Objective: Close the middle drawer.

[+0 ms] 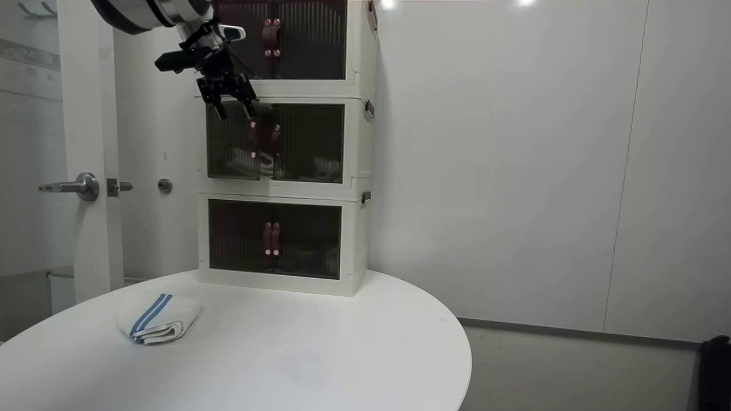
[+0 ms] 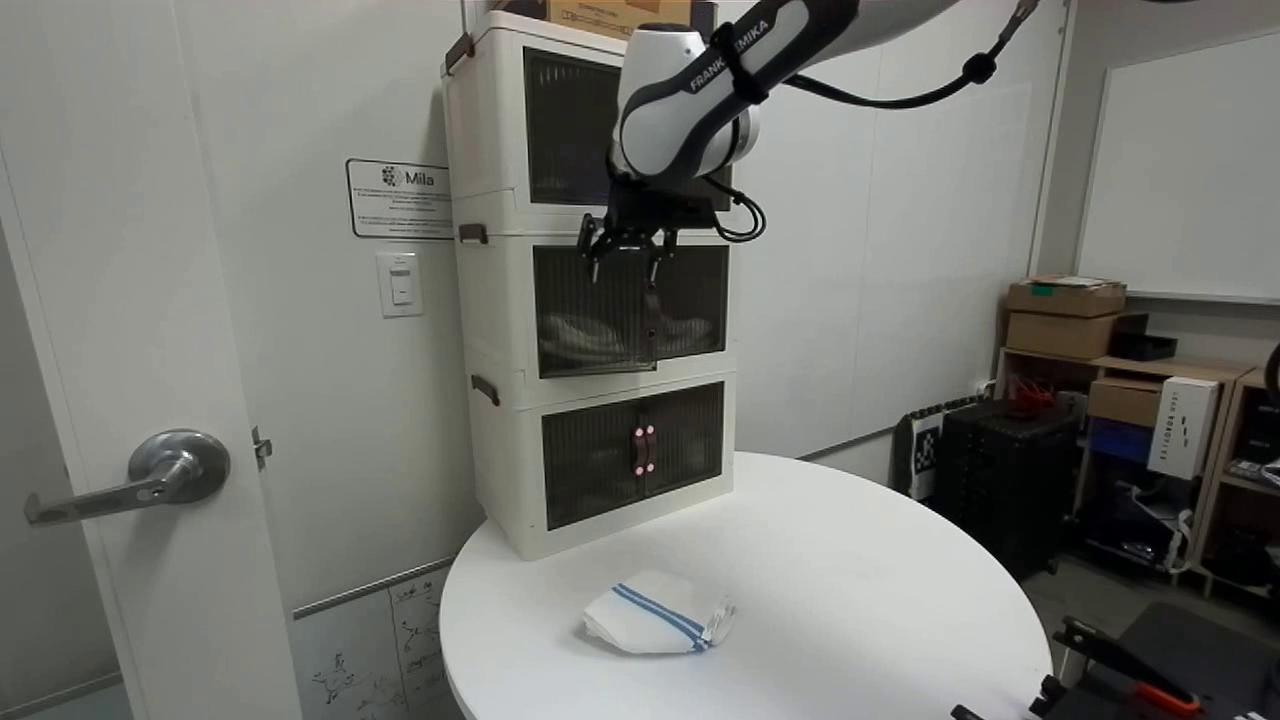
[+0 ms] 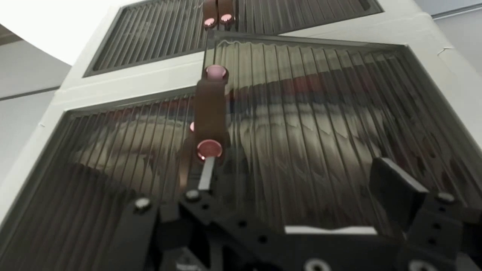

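The middle drawer [image 1: 308, 188] is the centre white-framed box of the stack, also visible in an exterior view [image 2: 500, 310]. One of its two dark ribbed doors [image 1: 233, 149] stands ajar, swung outward; its free edge is apart from the other door [image 1: 308, 142], which looks flush. The wrist view shows the ajar door [image 3: 301, 94] with its brown strap handle [image 3: 210, 109] and pink studs. My gripper [image 1: 236, 116] is open and empty before the upper part of the ajar door, fingers down [image 2: 624, 279]. In the wrist view [image 3: 301, 177] one fingertip overlaps the strap's stud; contact cannot be told.
The top unit [image 1: 308, 40] and bottom unit [image 1: 302, 240] have their doors shut. The stack stands on a round white table [image 1: 320, 342]. A folded white cloth with blue stripes [image 1: 163, 319] lies on it. A room door with a handle [image 2: 180, 470] is beside the stack.
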{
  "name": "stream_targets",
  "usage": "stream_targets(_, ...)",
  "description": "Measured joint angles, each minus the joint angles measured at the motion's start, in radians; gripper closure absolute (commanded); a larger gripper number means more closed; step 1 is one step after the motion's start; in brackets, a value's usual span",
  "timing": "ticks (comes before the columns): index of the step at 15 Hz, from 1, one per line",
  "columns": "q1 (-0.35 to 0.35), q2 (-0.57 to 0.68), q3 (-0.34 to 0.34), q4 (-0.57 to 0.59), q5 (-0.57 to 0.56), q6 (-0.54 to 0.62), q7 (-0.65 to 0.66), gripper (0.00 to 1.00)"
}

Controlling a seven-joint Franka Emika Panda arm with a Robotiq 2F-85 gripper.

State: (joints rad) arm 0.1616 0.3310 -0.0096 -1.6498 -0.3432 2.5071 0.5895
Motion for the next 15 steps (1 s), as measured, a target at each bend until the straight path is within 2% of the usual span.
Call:
stream_targets(7, 0.048, 0.021, -0.044, 0.015, -0.121, 0.094, -0.005, 0.0)
stream_targets(15, 0.046, 0.057, -0.074, 0.013, -0.126, 0.189, -0.057, 0.0)
